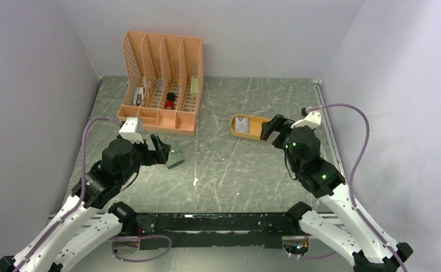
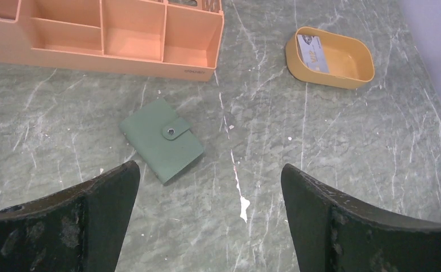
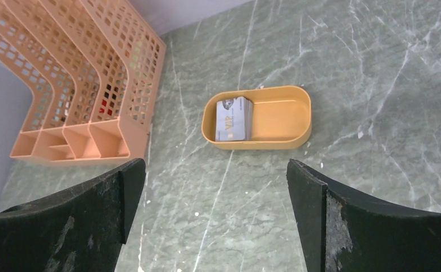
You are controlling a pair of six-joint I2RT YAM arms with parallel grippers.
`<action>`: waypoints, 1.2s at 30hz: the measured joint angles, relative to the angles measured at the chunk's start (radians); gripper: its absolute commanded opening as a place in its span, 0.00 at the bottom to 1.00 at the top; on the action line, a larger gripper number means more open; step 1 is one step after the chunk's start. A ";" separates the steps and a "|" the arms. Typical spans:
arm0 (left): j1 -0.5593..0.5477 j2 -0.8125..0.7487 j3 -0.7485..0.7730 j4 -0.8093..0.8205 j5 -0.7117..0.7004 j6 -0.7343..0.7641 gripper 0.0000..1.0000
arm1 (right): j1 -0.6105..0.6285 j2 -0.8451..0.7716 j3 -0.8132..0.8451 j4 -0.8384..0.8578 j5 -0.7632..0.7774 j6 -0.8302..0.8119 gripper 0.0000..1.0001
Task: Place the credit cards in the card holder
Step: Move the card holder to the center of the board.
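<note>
Two claws, my left claw (image 2: pixel 209 167) and my right claw (image 3: pixel 215 161), are spread wide and pinch nothing. I judge this the opening step: the card holder (image 2: pixel 162 140) must be unsnapped before any card goes in. It lies flat on the desk (image 2: pixel 320 170) at eleven o'clock from my left claw, green and snapped shut, while the pale grey credit cards (image 3: pixel 233 119) sit stacked at the nine o'clock end of a yellow tray (image 3: pixel 263 146), twelve o'clock from my right claw.
</note>
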 measured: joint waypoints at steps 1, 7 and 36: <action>0.000 -0.001 0.000 0.000 0.000 0.000 0.99 | 0.000 0.006 0.000 -0.002 0.002 -0.001 1.00; 0.000 -0.002 0.000 0.000 -0.001 0.003 0.99 | 0.000 0.035 0.000 -0.021 0.000 0.014 1.00; 0.000 0.221 -0.231 0.022 0.071 -0.269 0.93 | 0.000 0.007 -0.115 0.047 -0.419 -0.084 0.94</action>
